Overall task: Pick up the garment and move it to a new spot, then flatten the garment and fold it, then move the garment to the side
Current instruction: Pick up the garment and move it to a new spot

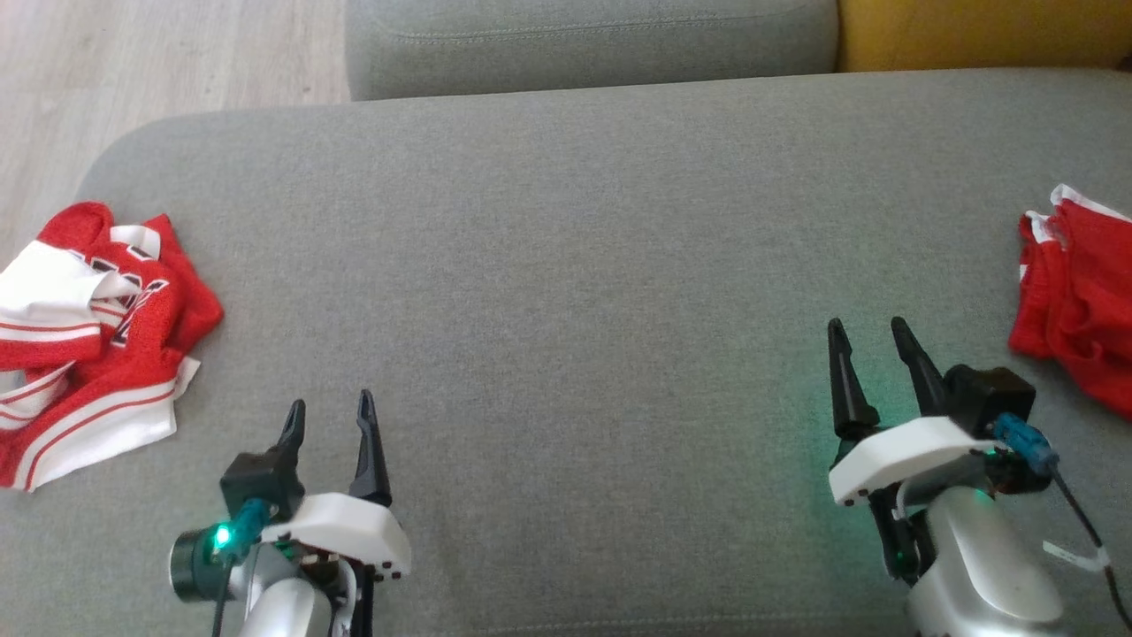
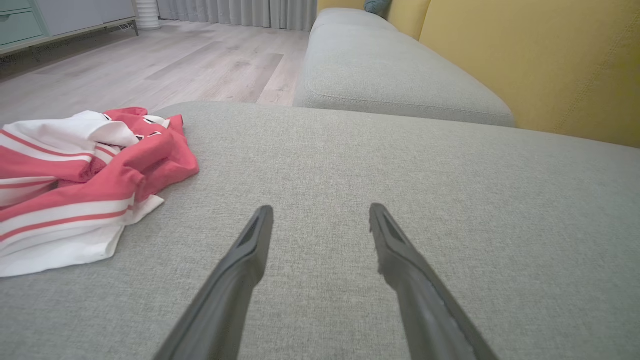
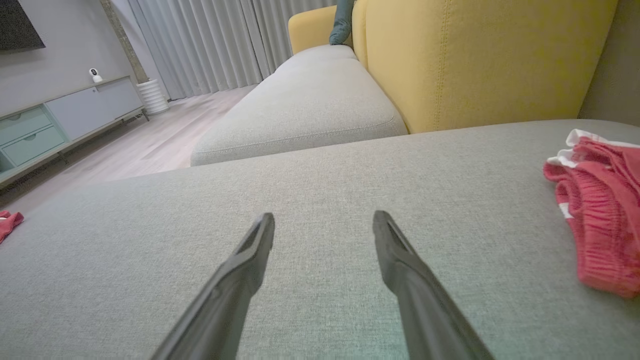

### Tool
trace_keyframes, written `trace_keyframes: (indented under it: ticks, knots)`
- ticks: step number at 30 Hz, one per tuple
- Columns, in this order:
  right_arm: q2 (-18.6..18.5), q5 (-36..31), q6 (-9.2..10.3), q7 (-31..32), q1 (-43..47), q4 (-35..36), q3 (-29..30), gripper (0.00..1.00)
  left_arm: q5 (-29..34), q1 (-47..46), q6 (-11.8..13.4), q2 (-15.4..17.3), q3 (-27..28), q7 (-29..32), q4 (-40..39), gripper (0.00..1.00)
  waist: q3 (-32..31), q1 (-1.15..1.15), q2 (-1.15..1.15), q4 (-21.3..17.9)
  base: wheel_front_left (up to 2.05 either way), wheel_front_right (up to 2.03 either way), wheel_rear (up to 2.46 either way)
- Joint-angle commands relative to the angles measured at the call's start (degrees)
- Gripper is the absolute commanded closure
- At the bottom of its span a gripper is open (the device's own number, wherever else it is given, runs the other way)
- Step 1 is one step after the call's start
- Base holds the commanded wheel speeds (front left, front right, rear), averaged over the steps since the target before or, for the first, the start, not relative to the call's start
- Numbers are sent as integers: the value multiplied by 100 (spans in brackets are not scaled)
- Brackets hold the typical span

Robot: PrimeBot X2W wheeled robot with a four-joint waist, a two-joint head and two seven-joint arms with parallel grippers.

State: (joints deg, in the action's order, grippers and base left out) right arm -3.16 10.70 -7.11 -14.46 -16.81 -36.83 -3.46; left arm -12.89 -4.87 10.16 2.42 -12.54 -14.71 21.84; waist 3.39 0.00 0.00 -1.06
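Closest to the lens, two dark-fingered tools, both released and empty: left end effector at lower left, right end effector at lower right, each poised low over the bare gray sofa seat and aimed toward the far cushion. Off to the left of the left end effector, near but not touching, a crumpled red-and-white jersey, heaped at the seat's rounded left edge and partly cut off by the frame. From the left wrist, same heap to the left and slightly ahead. Long axis hard to call in such a bundle; roughly near-to-far along the seat edge, about parallel to the fingers. Well apart from the right end effector, so judged a job for the left arm: swing leftward, then pinch a raised fold. At far right, bunched red shorts with white trim, just right of the right end effector; probably not the piece in hand, though uncertain. Pick-up not yet begun.
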Motion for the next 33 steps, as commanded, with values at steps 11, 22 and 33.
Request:
trace_keyframes:
  ticks: [11,22,33]
  knots:
    - [28,38,-37,-53,28,206,-299,0,-15,-195,28,45,126,-29,-216,0,41,0,0,844,0,0,0]
    - [28,125,-37,-53,-45,268,-672,0,-3,-42,58,45,422,-29,-228,0,171,0,0,2314,0,0,0]
    - [28,217,-37,-53,-224,265,-1061,0,-206,-19,62,45,668,-29,-230,0,359,0,0,2735,0,0,0]
